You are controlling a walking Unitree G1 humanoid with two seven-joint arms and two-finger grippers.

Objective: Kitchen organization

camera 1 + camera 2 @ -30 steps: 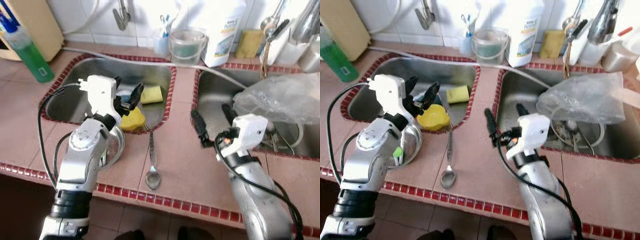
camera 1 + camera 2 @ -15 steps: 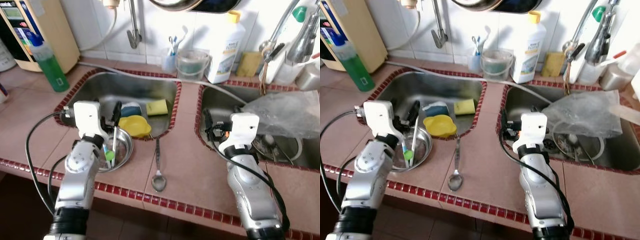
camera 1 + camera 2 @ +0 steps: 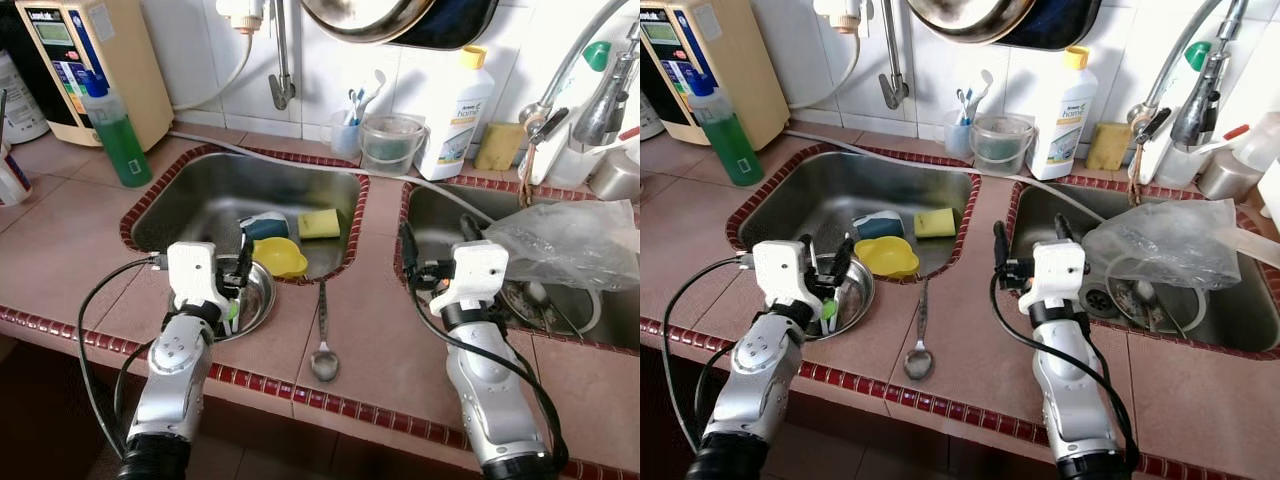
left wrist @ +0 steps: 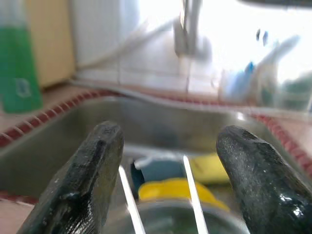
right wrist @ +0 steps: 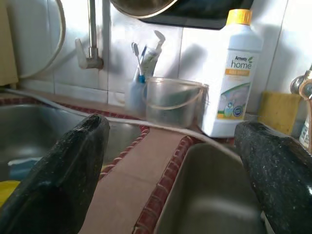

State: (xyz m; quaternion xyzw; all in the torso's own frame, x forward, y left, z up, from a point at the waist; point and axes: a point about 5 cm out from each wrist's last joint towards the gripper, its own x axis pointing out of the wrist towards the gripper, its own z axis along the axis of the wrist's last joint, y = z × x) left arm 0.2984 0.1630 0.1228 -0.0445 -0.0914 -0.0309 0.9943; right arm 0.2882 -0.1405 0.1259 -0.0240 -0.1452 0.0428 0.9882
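Green bottle (image 3: pixel 118 142) stands beside beige water dispenser (image 3: pixel 85 60) at counter's left rear. White hose (image 3: pixel 300 157) runs along tiled ledge behind both sinks. Dark pan (image 3: pixel 400 18) hangs on wall above. Faucet (image 3: pixel 283 60) over left sink.

1. The left gripper (image 3: pixel 236 263) has drawn back from above the left sink toward the steel bowl (image 3: pixel 255 292) at the near edge of the surface; its fingers now stand apart above the bowl.
2. The right gripper (image 3: pixel 1028 232) has stayed above the surface and now points at the back wall, fingers spread.
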